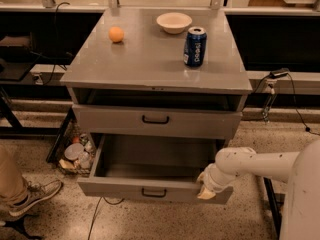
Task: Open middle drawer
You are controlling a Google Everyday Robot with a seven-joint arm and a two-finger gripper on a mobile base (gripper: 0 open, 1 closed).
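The middle drawer (125, 189) is a wide, shallow grey drawer with a small black bar handle (154, 192). It stands pulled out well in front of the cabinet, and its inside looks empty. The taller top drawer (115, 120) above it is only slightly out. The lowest drawer is hidden under the open one. My gripper (206, 189), on a white arm coming in from the right, sits at the right front corner of the middle drawer, against its front panel.
On the cabinet top (145, 59) stand a blue soda can (195, 46), a white bowl (174, 22) and an orange ball (116, 34). A bin of trash (75, 151) sits left of the cabinet. A person's shoe (32, 196) is at lower left. Cables hang at the right.
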